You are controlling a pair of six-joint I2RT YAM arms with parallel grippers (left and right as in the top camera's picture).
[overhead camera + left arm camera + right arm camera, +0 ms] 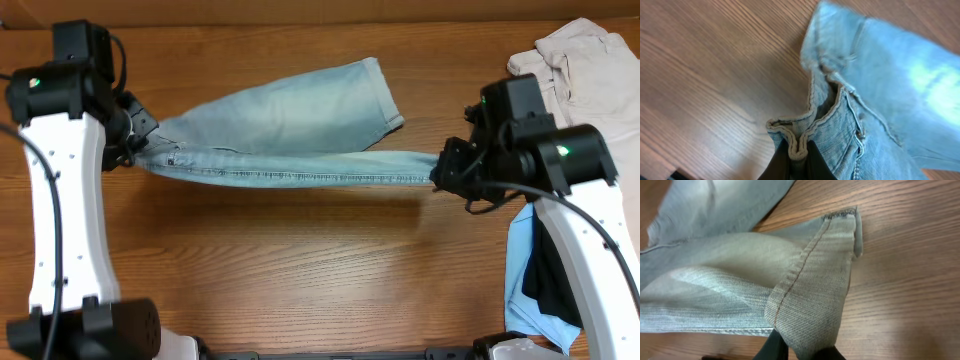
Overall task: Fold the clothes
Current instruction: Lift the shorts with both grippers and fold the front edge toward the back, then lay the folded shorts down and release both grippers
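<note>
Left fingers [776, 165] pinch shut on the jeans [290, 130] at the waistband [800, 135], right fingers [772, 349] on 1 leg's end.

The jeans [290, 130] hang stretched across the middle of the wooden table [300, 270], pulled into a long band. At their 9 o'clock end the left gripper [140, 148] is clamped on the waistband; at the 3 o'clock end the right gripper [438, 170] pinches one leg's hem. The other leg lies free, fanning towards 2 o'clock with its hem on the wood. Beige trousers [580, 60] sit at the table's 2 o'clock corner. At 4 o'clock, partly under the right arm, lie a sky-blue shirt [520, 265] and a black shirt [550, 285].
</note>
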